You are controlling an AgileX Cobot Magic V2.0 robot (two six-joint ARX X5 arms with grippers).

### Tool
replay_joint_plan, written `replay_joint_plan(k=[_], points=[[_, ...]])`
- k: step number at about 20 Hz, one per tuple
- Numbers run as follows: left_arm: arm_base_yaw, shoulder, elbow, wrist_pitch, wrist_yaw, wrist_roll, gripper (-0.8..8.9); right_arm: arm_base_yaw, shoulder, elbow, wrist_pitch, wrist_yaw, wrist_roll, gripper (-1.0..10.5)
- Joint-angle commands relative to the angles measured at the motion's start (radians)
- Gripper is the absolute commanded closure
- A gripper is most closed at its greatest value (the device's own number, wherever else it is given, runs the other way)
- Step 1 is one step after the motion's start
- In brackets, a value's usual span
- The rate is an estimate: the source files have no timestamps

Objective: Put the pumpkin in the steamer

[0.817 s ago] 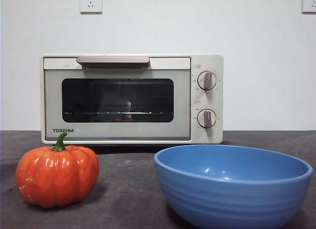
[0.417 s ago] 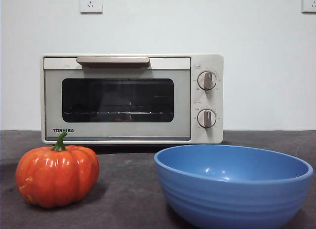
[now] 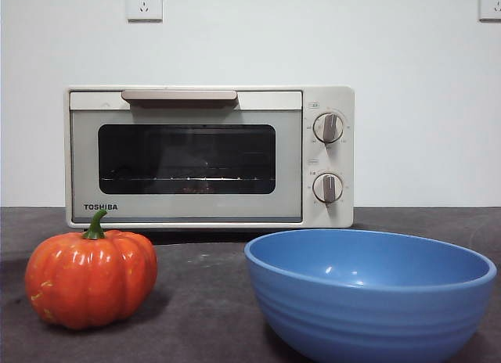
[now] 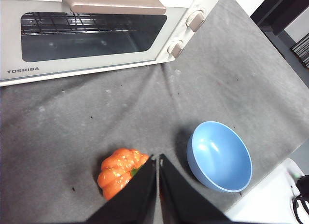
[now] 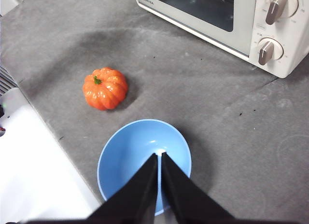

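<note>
The glossy orange pumpkin (image 3: 90,278) with a green stem sits on the dark table at front left. It also shows in the left wrist view (image 4: 119,170) and the right wrist view (image 5: 105,88). The cream TOSHIBA steamer (image 3: 209,156) stands behind it with its door closed; it also shows in the left wrist view (image 4: 96,31) and the right wrist view (image 5: 231,21). My left gripper (image 4: 158,159) is shut and empty, held high above the pumpkin. My right gripper (image 5: 160,156) is shut and empty, high above the blue bowl. Neither gripper shows in the front view.
A wide blue ribbed bowl (image 3: 369,292) sits at front right, beside the pumpkin; it also shows in the left wrist view (image 4: 219,156) and the right wrist view (image 5: 130,151). The table's near edge (image 5: 72,166) lies close to the bowl and pumpkin.
A small bright reflection in the steamer's door glass has gone. The pumpkin, bowl and steamer have not moved.
</note>
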Motion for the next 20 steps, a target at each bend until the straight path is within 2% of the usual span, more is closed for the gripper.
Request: replay_joint_plan(k=[1,2,3,5,6,13,18,20], points=[[-0.002,0.005,0.019,0.010,0.006,0.016,7.98,0.007,0.008,0.016,0.009,0.000,-0.009,9.4],[-0.002,0.005,0.019,0.010,0.006,0.016,7.98,0.007,0.008,0.016,0.009,0.000,-0.007,9.2],[-0.002,0.005,0.019,0.010,0.006,0.016,7.98,0.007,0.008,0.016,0.010,0.001,-0.005,8.2],[-0.002,0.005,0.019,0.010,0.006,0.016,7.98,0.007,0.008,0.016,0.010,0.002,0.007,5.4],[-0.002,0.005,0.019,0.010,0.006,0.016,7.98,0.007,0.008,0.016,0.010,0.003,0.016,5.1],[-0.002,0.005,0.019,0.011,0.006,0.017,7.98,0.034,0.018,0.016,0.045,0.002,0.033,5.1],[-0.002,0.005,0.019,0.011,0.006,0.017,7.98,0.168,0.121,0.063,0.137,0.004,0.079,5.1],[-0.002,0.005,0.019,0.011,0.006,0.017,7.98,0.241,0.196,0.116,0.169,0.029,0.082,5.1]])
